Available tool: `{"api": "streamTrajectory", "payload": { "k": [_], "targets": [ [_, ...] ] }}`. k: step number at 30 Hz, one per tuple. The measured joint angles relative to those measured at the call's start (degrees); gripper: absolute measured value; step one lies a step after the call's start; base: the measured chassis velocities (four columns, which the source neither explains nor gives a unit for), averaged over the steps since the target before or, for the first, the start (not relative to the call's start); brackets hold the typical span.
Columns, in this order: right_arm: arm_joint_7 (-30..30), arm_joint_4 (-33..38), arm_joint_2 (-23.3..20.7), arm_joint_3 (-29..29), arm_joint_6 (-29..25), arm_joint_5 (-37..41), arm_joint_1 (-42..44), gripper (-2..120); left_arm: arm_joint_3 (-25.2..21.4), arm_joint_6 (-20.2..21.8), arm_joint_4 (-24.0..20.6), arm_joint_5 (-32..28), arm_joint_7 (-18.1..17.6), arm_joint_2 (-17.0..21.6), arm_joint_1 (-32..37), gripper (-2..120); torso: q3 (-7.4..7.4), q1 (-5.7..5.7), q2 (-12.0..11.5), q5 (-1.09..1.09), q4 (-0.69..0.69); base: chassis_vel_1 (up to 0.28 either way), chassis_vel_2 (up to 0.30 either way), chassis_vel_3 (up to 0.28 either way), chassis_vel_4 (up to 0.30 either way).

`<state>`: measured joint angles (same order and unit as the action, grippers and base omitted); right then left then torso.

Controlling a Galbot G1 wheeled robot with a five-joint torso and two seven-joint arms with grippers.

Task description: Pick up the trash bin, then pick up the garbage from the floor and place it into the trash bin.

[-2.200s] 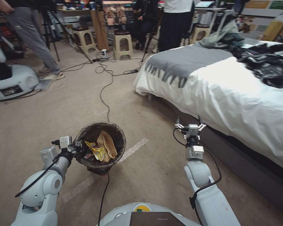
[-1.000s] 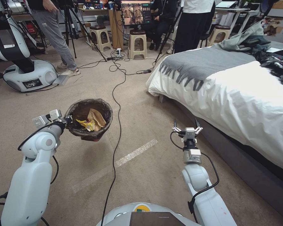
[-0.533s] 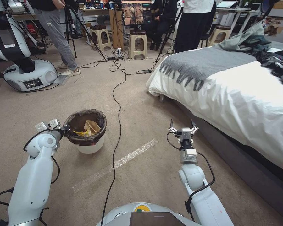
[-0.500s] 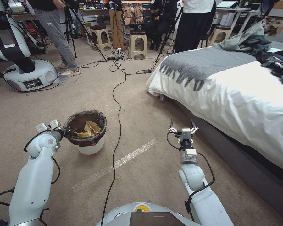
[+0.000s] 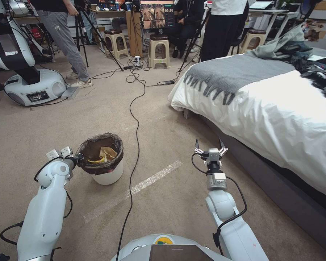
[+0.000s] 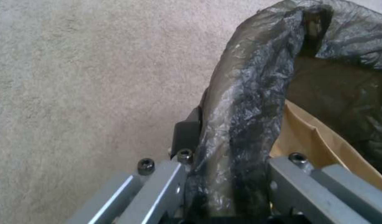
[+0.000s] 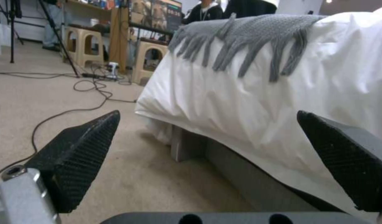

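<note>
Beige carpet [image 5: 32,130] runs from another robot's base at far left to the bed [image 5: 279,108] on the right. Left of centre, the left pincer [image 5: 77,158] stays clamped on the bagged rim of the bin [image 5: 110,175], which a second ago hung in the air and now stands upright on the floor, paper and a yellow wrapper [image 5: 96,160] inside. That suggests collecting is over or paused. Farther right, the right pincer [image 5: 208,149] hovers open and empty near the bed.

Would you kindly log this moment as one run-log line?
left gripper: shut on trash bin rim | bin: upright on floor | right gripper: open, empty, beside bed
</note>
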<state>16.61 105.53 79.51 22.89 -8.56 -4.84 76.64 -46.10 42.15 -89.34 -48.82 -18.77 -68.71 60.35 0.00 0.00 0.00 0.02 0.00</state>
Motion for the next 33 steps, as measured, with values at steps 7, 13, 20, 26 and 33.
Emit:
{"api": "streamTrajectory", "payload": {
  "k": [7,13,20,26,33],
  "targets": [
    [0.01,-0.06,-0.02,-0.02,0.03,-0.05,0.06,100,-0.05,0.01,-1.6,3.56,2.07,0.16,0.53,16,0.0,0.0,0.0,-0.04,-0.01,0.0,0.0,0.0,0.0],
    [0.01,-0.12,-0.13,-0.02,0.17,0.09,-0.19,100,-0.16,0.01,-3.87,4.21,2.41,0.6,0.71,33,0.0,0.0,0.0,-0.03,-0.01,0.0,0.0,0.0,0.0],
    [0.03,-0.23,-0.25,-0.03,0.28,0.33,-0.55,100,-0.53,0.01,-7.77,5.99,2.98,0.77,1.59,59,0.0,0.0,0.0,-0.03,-0.01,0.0,0.0,0.0,0.0],
    [0.09,-0.2,-0.38,-0.03,0.33,0.48,-0.54,100,-1.75,-0.01,-16.77,8.73,3.65,1.66,2.75,80,0.0,0.0,0.0,-0.01,-0.01,0.0,0.0,0.0,0.0],
    [0.8,0.3,-0.22,0.4,-0.16,2.72,-0.69,100,-4.35,-5.25,-32.81,18.4,11.35,2.04,10.14,99,0.0,0.0,0.0,0.01,0.01,0.0,0.0,0.0,0.0]
  ]
}}
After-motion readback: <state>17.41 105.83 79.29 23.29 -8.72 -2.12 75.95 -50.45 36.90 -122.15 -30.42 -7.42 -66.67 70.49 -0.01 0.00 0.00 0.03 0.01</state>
